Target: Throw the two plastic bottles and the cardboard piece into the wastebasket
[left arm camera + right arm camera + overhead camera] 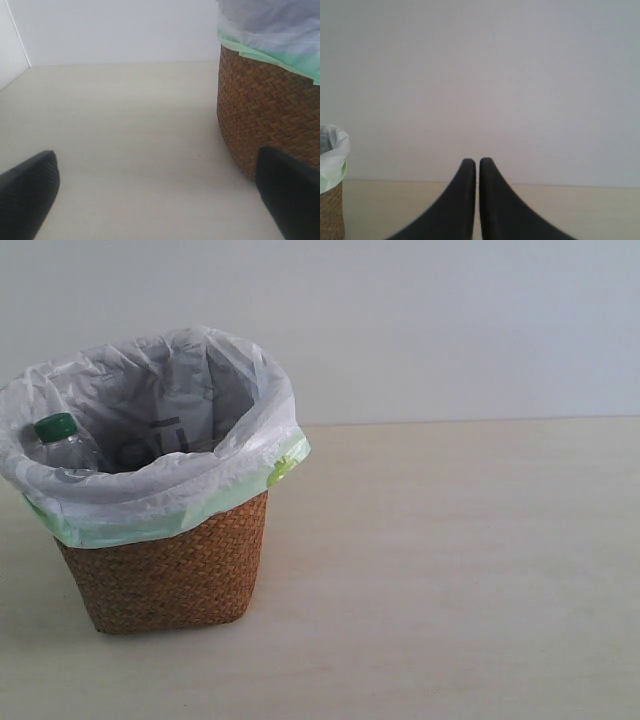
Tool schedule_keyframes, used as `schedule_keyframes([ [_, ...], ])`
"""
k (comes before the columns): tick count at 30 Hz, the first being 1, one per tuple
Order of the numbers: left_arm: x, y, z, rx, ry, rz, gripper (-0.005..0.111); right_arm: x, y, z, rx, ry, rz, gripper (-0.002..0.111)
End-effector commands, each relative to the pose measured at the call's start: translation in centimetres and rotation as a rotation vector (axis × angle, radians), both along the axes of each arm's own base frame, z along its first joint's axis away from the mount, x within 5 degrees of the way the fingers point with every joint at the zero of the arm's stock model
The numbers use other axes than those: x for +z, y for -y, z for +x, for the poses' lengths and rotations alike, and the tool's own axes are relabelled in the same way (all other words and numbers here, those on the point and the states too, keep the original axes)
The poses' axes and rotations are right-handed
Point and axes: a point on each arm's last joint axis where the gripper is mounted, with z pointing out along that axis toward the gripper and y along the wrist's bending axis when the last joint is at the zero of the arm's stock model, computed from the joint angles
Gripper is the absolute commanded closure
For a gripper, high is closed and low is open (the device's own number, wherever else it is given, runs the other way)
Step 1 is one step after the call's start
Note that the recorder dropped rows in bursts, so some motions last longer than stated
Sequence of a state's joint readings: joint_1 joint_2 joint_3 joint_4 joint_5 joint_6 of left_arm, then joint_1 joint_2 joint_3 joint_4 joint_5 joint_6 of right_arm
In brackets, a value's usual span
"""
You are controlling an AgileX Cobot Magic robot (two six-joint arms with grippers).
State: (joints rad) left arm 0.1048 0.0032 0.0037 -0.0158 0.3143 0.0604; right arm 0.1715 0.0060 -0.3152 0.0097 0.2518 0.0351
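Note:
The brown wicker wastebasket (pixel 175 570), lined with a white and pale green bag, stands at the left of the table. Inside it, the green-capped clear bottle (pixel 62 440) leans against the liner's left side. The slim black-capped bottle and the cardboard piece are out of view. Neither arm shows in the exterior view. My left gripper (pixel 157 200) is open low over the table, its black fingers (pixel 27 192) far apart, nothing between them, with the wastebasket (pixel 265 115) just beside one finger. My right gripper (pixel 477 162) is shut and empty, with the wastebasket (pixel 331 210) off to its side.
A pale wooden table (pixel 450 570) spreads out to the right of the basket, in front of a plain white wall (pixel 450 320). A second wall meets it at a corner (pixel 20 45) in the left wrist view.

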Motion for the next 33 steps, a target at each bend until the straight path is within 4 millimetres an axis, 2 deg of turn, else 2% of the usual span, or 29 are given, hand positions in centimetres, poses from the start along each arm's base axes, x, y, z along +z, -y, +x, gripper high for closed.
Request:
schedule_keyframes([
  [1, 0.2, 0.0, 0.0, 0.004, 0.015, -0.009, -0.001, -2.0, -0.1, 0.8, -0.005, -0.001, -0.006, 0.108],
  [14, 0.2, 0.0, 0.0, 0.004, 0.015, -0.009, -0.001, -7.8, -0.4, 2.5, -0.005, -0.04, 0.014, 0.108],
  [19, 0.2, 0.0, 0.0, 0.004, 0.015, -0.009, -0.001, -8.2, -0.4, 2.5, -0.004, -0.078, -0.002, 0.108],
  [22, 0.2, 0.0, 0.0, 0.004, 0.015, -0.009, -0.001, -9.6, -0.5, 2.5, -0.002, -0.208, -0.12, 0.108],
  [25, 0.2, 0.0, 0.0, 0.004, 0.015, -0.009, -0.001, -11.0, -0.5, 2.3, 0.012, -0.363, -0.155, 0.108],
  [33, 0.2, 0.0, 0.0, 0.004, 0.015, -0.009, -0.001, -11.1, -0.5, 2.2, 0.011, -0.383, -0.131, 0.108],
])
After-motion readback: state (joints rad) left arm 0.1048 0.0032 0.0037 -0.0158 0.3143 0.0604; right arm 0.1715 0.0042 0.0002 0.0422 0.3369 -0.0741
